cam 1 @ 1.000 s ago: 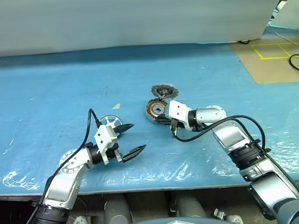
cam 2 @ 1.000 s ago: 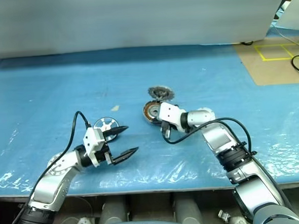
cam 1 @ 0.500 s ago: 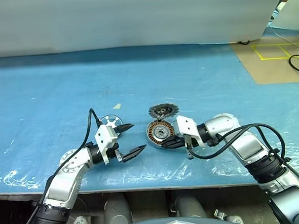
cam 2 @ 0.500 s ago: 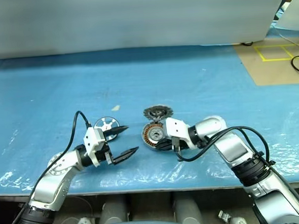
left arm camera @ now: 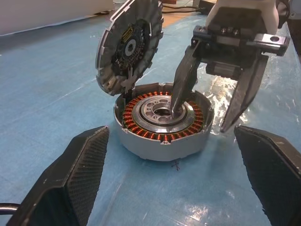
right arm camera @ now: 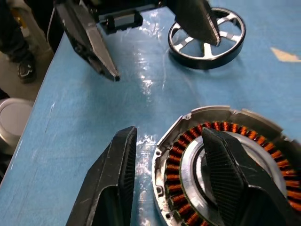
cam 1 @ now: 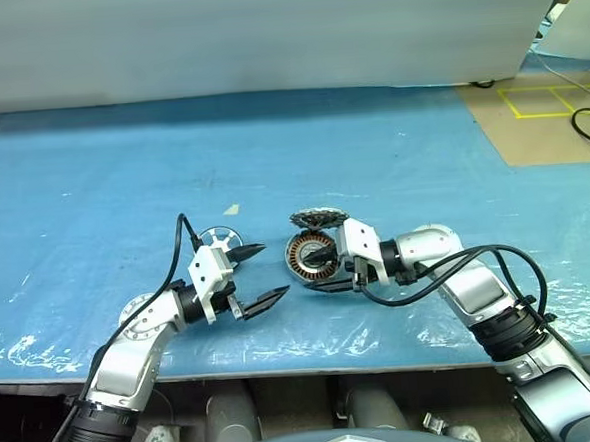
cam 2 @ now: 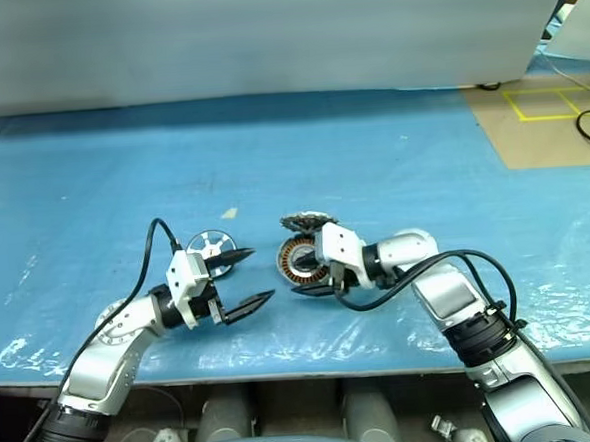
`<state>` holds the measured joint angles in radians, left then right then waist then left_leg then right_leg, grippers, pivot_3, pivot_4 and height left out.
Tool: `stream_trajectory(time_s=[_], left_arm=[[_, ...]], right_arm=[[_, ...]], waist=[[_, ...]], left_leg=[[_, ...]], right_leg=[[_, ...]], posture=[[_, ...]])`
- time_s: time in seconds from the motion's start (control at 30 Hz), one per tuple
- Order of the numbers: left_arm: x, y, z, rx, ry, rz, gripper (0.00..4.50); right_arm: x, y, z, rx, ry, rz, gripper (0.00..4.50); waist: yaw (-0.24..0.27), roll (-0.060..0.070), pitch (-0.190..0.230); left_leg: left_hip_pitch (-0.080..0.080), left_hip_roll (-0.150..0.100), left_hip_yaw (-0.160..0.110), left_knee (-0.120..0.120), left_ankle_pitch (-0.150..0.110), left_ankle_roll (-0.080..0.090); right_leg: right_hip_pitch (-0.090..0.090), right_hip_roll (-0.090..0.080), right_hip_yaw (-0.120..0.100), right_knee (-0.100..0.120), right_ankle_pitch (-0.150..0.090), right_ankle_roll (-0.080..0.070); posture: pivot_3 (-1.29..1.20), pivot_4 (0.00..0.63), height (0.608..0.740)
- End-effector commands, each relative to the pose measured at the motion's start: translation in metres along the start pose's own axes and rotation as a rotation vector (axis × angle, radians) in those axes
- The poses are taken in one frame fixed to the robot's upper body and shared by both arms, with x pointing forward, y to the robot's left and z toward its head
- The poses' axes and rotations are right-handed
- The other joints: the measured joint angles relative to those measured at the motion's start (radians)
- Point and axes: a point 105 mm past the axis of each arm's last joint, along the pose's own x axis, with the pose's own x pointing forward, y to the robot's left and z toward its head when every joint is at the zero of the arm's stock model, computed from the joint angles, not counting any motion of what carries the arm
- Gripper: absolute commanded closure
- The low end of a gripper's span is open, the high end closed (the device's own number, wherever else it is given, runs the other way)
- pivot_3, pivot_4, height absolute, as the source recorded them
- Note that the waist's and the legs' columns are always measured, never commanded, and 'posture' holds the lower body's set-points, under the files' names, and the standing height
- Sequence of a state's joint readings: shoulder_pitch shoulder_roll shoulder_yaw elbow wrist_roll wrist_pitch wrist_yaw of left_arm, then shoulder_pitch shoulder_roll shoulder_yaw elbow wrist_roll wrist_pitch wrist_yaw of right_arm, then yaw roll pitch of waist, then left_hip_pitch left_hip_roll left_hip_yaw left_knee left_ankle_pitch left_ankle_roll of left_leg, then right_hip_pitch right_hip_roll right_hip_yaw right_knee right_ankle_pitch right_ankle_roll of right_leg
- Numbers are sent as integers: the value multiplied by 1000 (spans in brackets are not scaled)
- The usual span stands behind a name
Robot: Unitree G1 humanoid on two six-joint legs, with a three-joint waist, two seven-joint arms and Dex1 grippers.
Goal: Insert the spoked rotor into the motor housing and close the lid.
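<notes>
The motor housing is sitting open side up on the blue bench, its copper windings showing. The lid is standing tilted at the housing's far rim, ribbed face toward the housing; it seems to be leaning on the rim, though the contact is hard to make out. The right tool is straddling the housing's near wall with its fingers apart, one finger dipping into the dark centre, the other outside the rim, clamping nothing. The spoked rotor is lying flat to the left of the housing, apart from it. The left tool is hovering wide apart beside the rotor, pointing toward the housing, one finger over the rotor.
</notes>
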<state>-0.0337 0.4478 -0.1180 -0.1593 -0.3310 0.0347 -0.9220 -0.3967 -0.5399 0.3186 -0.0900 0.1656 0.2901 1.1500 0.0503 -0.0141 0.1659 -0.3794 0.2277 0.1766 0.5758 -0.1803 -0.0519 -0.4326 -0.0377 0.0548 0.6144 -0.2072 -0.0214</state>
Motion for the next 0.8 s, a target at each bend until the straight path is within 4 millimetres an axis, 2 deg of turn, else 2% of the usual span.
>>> stream_trajectory(time_s=[0.03,0.2,0.3,0.5,0.6,0.8], left_arm=[[5,-2,9,22,-26,-18,0],[8,-2,11,21,-32,-40,0],[12,-5,9,8,-35,-69,0],[28,-13,8,-14,-63,-134,0],[34,-17,5,-29,-78,-157,0],[37,-22,0,-50,-84,-188,0]], right_arm=[[-10,-4,16,-30,-61,-25,2165],[-22,-3,20,13,-90,-46,2165],[-35,-5,16,68,-83,-98,2165],[-68,-5,2,127,-53,-275,2165],[-84,-2,-13,145,3,-354,2165],[-113,-8,-26,198,7,-534,2165]], waist=[[0,0,0],[1,0,0],[4,0,0],[20,0,0],[22,1,0],[19,1,-1]], left_leg=[[0,0,0,0,0,0],[0,0,0,0,0,0],[0,0,0,0,0,0],[0,-2,0,-1,0,0],[-1,-2,0,-1,0,0],[0,-3,0,-4,0,0]], right_leg=[[0,0,0,0,0,0],[0,0,0,0,0,0],[0,0,0,0,0,0],[0,-2,1,-2,-1,2],[0,-2,1,-2,-1,2],[0,-2,1,-5,-1,2]], posture=[[0,150,740],[0,150,740],[0,150,740],[0,150,740],[0,150,740],[0,150,740]])
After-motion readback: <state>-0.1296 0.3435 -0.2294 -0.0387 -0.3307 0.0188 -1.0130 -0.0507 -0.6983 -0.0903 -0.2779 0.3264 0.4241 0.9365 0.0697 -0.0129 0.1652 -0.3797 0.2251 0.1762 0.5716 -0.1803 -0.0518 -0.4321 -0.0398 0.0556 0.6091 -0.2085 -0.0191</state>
